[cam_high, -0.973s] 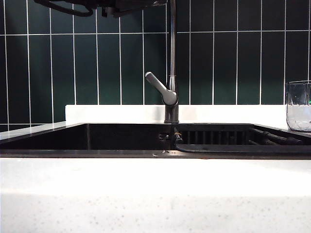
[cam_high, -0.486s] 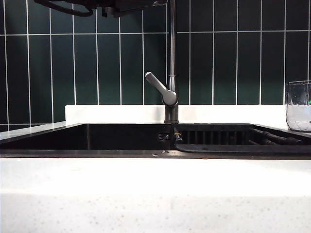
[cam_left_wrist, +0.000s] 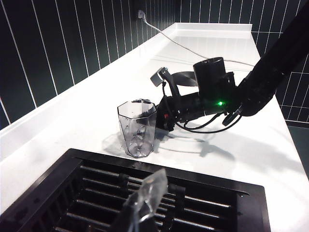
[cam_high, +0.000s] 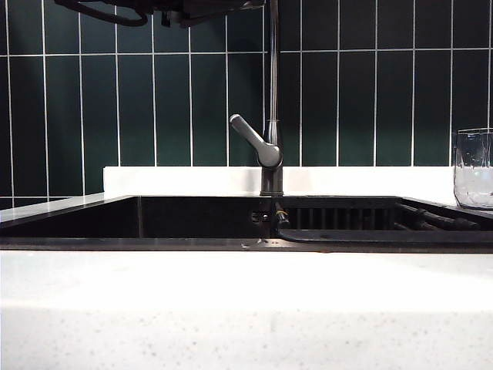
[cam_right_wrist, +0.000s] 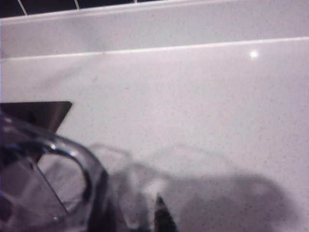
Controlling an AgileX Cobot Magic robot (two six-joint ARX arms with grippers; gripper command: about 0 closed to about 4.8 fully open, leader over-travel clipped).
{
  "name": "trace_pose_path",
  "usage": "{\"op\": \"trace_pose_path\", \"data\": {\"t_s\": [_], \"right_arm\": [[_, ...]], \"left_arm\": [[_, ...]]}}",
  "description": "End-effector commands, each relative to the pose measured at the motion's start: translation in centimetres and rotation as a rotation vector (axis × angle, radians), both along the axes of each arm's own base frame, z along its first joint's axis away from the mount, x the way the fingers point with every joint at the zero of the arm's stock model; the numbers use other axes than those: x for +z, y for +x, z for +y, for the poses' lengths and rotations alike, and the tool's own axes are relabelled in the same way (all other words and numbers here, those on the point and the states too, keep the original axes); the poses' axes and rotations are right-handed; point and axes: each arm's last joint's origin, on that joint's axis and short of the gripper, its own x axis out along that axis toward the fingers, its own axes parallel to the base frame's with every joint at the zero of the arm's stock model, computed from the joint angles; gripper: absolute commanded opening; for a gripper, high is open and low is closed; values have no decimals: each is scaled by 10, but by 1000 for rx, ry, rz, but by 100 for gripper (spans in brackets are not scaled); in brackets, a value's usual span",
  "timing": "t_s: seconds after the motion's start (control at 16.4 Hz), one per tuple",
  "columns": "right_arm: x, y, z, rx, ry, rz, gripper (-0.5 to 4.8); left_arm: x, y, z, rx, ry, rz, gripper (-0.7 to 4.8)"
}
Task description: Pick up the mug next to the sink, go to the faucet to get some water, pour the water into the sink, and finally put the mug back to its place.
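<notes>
The clear faceted mug [cam_high: 474, 169] [cam_left_wrist: 137, 128] stands upright on the white counter beside the sink [cam_high: 192, 220], at the far right of the exterior view. My right gripper [cam_left_wrist: 161, 122] [cam_right_wrist: 133, 212] hovers above the counter right beside the mug, its jaws apart with only counter between them. Whether it touches the glass I cannot tell. My left gripper [cam_left_wrist: 147, 193] hangs shut and empty over the sink's ribbed section [cam_left_wrist: 203, 198]. The faucet [cam_high: 272, 92] stands mid-sink with its lever up-left. Water is not visible.
A dark part of the left arm [cam_high: 185, 9] crosses the top edge above the faucet. A white cable [cam_left_wrist: 183, 46] runs across the counter behind the right arm [cam_left_wrist: 270, 72]. Dark green tiles [cam_high: 77, 100] back the counter.
</notes>
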Motion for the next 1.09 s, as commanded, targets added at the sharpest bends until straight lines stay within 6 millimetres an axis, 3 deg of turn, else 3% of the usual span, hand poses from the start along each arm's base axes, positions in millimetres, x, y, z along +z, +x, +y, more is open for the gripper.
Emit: {"op": "trace_pose_path", "data": {"t_s": [0.06, 0.67, 1.09], "right_arm": [[7, -1, 1, 17, 3, -25, 123], [9, -15, 5, 15, 12, -8, 150], [31, -26, 8, -21, -1, -5, 154]], "left_arm": [[2, -1, 0, -7, -5, -19, -6], [1, -1, 0, -21, -2, -12, -6], [-1, -2, 0, -40, 7, 6, -6]]}}
